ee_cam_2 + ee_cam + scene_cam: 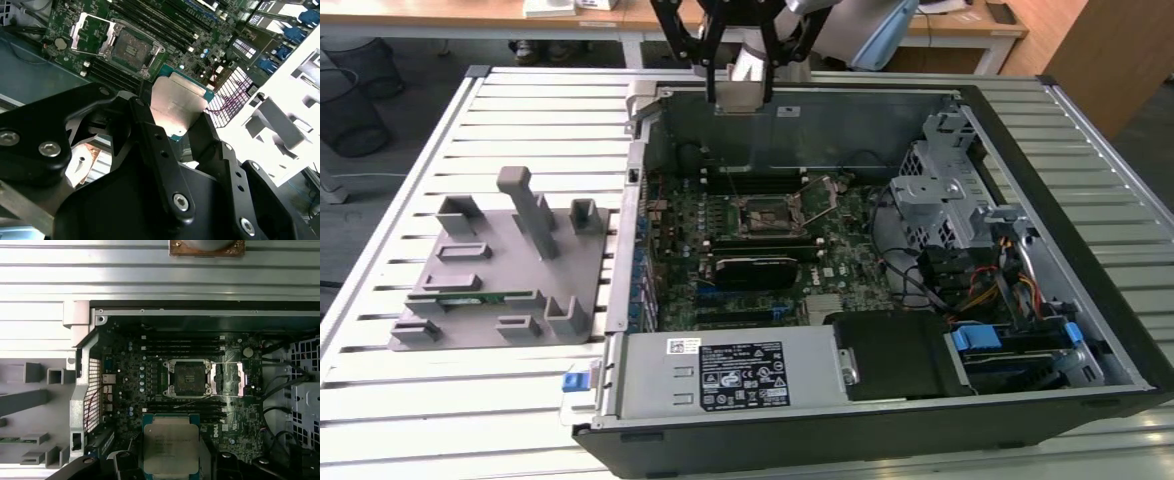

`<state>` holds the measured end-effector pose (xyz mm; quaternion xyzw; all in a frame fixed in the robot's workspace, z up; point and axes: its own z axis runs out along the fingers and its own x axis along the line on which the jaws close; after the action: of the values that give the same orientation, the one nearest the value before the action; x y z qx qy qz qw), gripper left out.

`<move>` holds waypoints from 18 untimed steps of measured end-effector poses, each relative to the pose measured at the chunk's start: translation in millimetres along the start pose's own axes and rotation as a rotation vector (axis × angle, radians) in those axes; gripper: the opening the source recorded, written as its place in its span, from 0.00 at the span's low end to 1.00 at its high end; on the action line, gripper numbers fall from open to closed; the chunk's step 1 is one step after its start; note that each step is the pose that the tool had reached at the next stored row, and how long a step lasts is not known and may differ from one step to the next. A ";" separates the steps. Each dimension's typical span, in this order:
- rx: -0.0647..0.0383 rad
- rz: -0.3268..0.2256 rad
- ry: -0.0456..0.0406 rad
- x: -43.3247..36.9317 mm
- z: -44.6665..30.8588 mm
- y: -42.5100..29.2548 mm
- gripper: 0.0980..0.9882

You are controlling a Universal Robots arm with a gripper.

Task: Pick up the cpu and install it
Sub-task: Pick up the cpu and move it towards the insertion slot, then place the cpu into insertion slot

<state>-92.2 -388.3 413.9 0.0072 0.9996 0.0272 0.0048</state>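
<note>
Fingers (pixel 150 136) were found pinching the cpu (pixel 177 105) by two opposite edges, its silvery top showing in the second wrist view. The gripper (pixel 175 119) was closed on the cpu and on nothing else. In the exterior view the cpu hung in the air near the far wall of the open computer case (pixel 854 445), well above the motherboard (pixel 674 235). In the first wrist view the socket (pixel 190 377) lay bare, its metal frame (pixel 227 380) swung open to one side (no obstruction noted over the contacts). Cpu and socket were apart and not yet lined up.

Assessment: this carry called for a level cpu, its edges squared to the socket and a grip firm enough to prevent slip. Any tilt or sideways drag at contact would risk damaging the contacts.
</note>
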 end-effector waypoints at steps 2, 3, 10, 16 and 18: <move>0.000 0.000 0.0000 -3.9 0.2 1.5 0.49; 0.000 0.000 0.0000 -6.1 0.3 2.0 0.49; 0.000 0.000 0.0001 -24.5 1.0 4.7 0.49; 0.003 0.012 -0.0007 -30.9 1.1 4.9 0.49; 0.004 0.018 -0.0010 -32.0 1.2 4.8 0.49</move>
<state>-60.1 -383.9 413.3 0.0164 0.9995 0.0254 0.0051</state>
